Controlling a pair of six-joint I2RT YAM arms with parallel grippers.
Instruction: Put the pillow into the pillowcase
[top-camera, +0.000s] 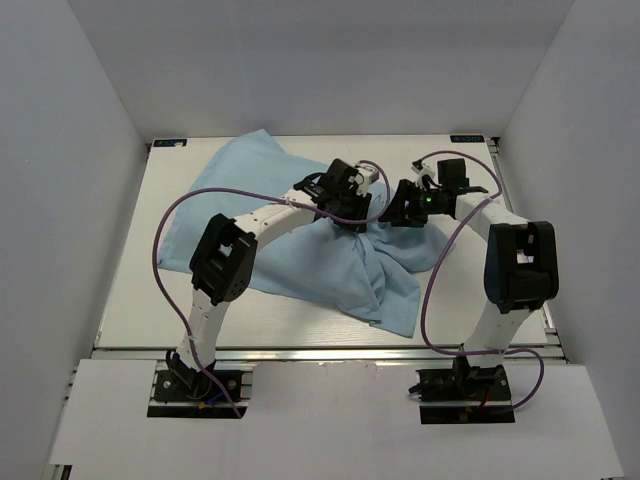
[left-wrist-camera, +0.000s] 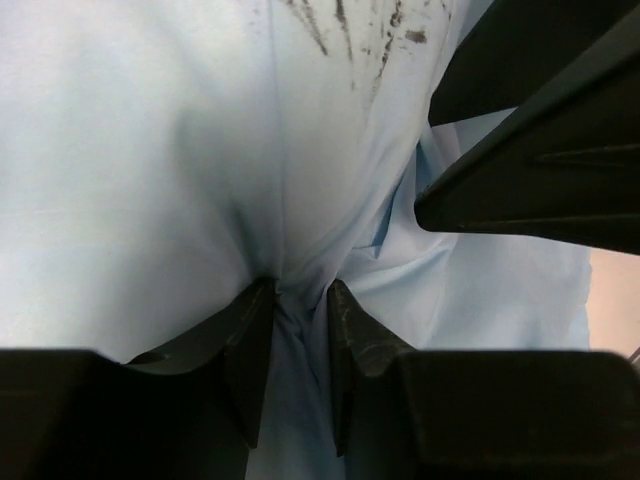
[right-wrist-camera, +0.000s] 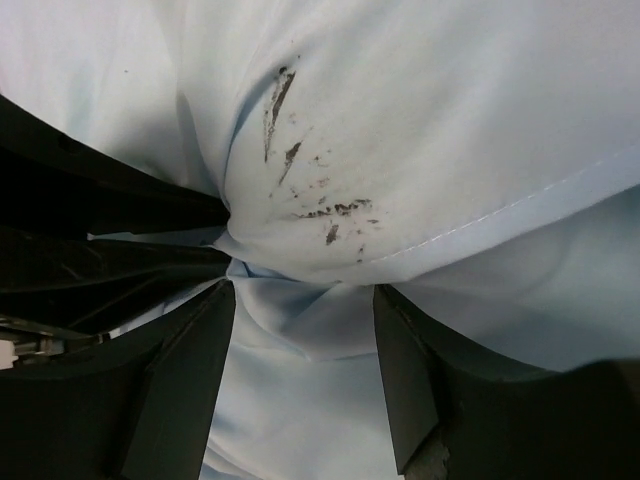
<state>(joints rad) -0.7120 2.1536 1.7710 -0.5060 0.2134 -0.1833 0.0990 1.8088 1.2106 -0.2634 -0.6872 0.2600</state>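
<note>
The light blue pillowcase (top-camera: 300, 260) lies crumpled across the middle of the table, with a raised hump at the back left. The pillow is hidden; no cream foam shows in any view. My left gripper (top-camera: 355, 215) is shut on a bunched fold of the pillowcase (left-wrist-camera: 150, 180), which is pinched between its fingertips (left-wrist-camera: 300, 290). My right gripper (top-camera: 392, 218) is right beside it, open, with a stitched hem of the pillowcase (right-wrist-camera: 450, 120) bulging over its gap (right-wrist-camera: 305, 295). Dark smudges (right-wrist-camera: 320, 200) mark the cloth there.
The white table (top-camera: 130, 300) is boxed in by white walls at the left, back and right. Purple cables (top-camera: 440, 270) loop off both arms. The right gripper's fingers (left-wrist-camera: 540, 180) show in the left wrist view; the left gripper (right-wrist-camera: 100, 230) shows in the right wrist view.
</note>
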